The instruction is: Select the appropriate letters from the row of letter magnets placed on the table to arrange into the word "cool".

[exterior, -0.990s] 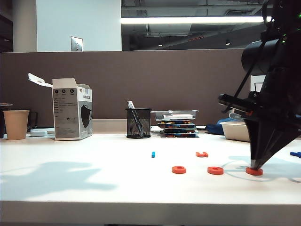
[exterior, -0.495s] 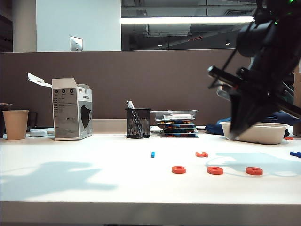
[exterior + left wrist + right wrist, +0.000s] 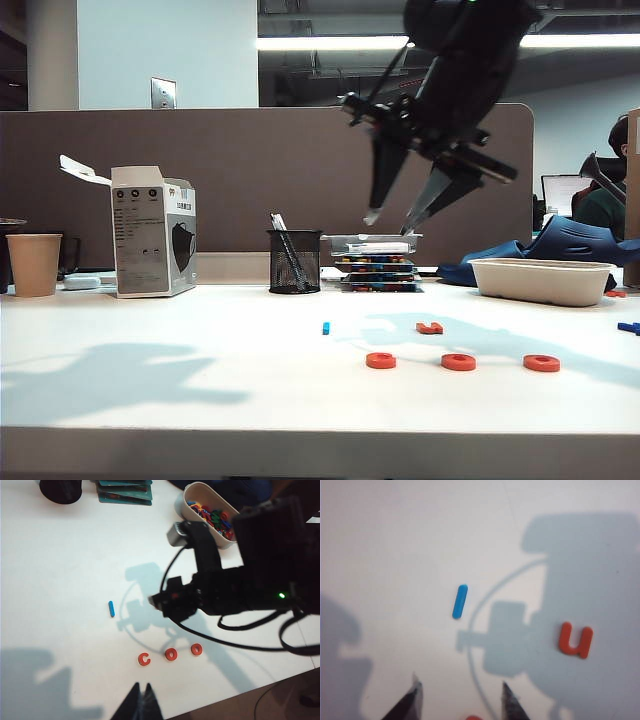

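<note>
Three orange-red ring letters [image 3: 380, 360], [image 3: 458, 362], [image 3: 541, 363] lie in a line near the table's [image 3: 180, 400] front edge. In the left wrist view they read c [image 3: 144, 659], o [image 3: 171, 654], o [image 3: 197, 649]. The bright-blue bar [image 3: 326, 327] lies farther back and to their left, and shows again as the bar [image 3: 460, 601] beyond the right fingertips. My right gripper [image 3: 390, 222] hangs open and empty high above the table, to the right of the blue bar. My left gripper [image 3: 141, 687] is shut and empty, near the front edge; the exterior view does not show it.
An orange hook-shaped letter [image 3: 429, 327] lies right of the bar. Along the back stand a paper cup [image 3: 33, 264], a box [image 3: 153, 232], a mesh pen cup [image 3: 294, 262], stacked trays [image 3: 375, 262] and a white bowl [image 3: 540, 280] of letters. A dark blue piece [image 3: 628, 327] lies far right.
My right gripper left the rightmost ring on the table, rose, swung left across the table and opened. The three rings and the blue bar stayed put.
</note>
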`<state>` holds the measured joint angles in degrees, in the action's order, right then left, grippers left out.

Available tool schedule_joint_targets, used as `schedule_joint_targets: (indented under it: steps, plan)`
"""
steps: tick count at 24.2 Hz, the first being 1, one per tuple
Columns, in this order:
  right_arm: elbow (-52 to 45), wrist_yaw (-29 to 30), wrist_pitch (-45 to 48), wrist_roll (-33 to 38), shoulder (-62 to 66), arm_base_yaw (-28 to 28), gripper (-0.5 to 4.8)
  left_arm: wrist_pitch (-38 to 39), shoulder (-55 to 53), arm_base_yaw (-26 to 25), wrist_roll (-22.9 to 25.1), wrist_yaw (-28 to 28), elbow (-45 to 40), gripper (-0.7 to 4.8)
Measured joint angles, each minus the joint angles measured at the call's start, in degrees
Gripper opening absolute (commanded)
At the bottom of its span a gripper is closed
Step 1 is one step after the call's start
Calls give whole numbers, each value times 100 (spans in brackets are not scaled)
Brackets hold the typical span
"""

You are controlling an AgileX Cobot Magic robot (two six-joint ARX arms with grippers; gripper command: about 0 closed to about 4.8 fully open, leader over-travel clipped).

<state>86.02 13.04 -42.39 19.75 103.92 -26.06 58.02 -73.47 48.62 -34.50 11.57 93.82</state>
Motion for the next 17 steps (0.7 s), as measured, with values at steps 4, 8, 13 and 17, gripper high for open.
schedule_joint_targets:
  steps: [4, 8, 13, 17]
  plan:
    - [946, -166, -254, 96, 756, -138, 185, 0, 0, 0, 0, 0, 0, -5]
    - [1641, -387, -614, 103, 1394, -411, 185, 0, 0, 0, 0, 0, 0, -5]
    - [2159, -817, -1025, 103, 2013, -699, 185, 0, 2, 0, 0, 0, 0, -5]
    - [2258, -1027, -1154, 103, 2361, -850, 184, 2, 2, 0, 0, 0, 0, -5]
